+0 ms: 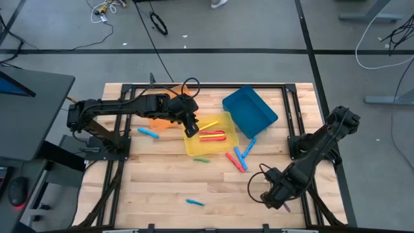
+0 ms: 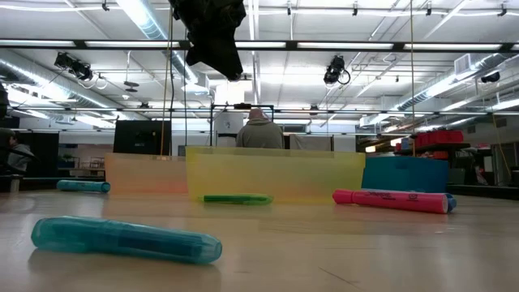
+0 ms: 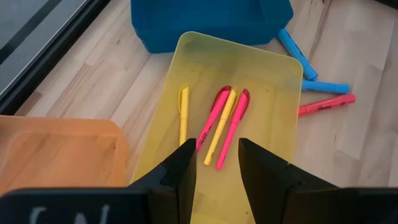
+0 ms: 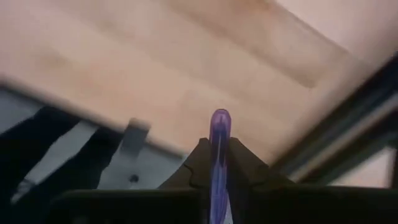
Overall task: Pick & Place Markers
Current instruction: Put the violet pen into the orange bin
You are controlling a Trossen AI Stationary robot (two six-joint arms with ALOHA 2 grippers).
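My right gripper [image 1: 282, 202] hangs above the table's near right corner, shut on a purple marker [image 4: 219, 124]. My left gripper [image 3: 214, 163] hovers open over the near left end of the yellow bin [image 1: 194, 147], nothing between its fingers. In that bin lie a yellow marker [image 3: 183, 112], another yellow one [image 3: 219, 130] and two pink-red markers [image 3: 233, 124]. Loose on the wood lie blue markers [image 1: 248, 146], a red one [image 1: 233, 162], a green one [image 1: 201, 159], a teal one [image 1: 195, 202] and a blue one [image 1: 147, 132]. My right gripper pinches the purple marker between its two fingers [image 4: 239, 165], and the marker lies along them. Its rounded end [image 4: 219, 116] sticks out past the fingertips. The gripper points steeply down and the marker is lifted clear of the table.
A blue bin [image 1: 250, 109] stands tilted at the far right of the yellow bin, and an orange bin [image 1: 157, 120] sits under my left arm. A dark metal frame [image 1: 294, 110] runs round the table. A person [image 2: 259, 130] stands beyond the far edge.
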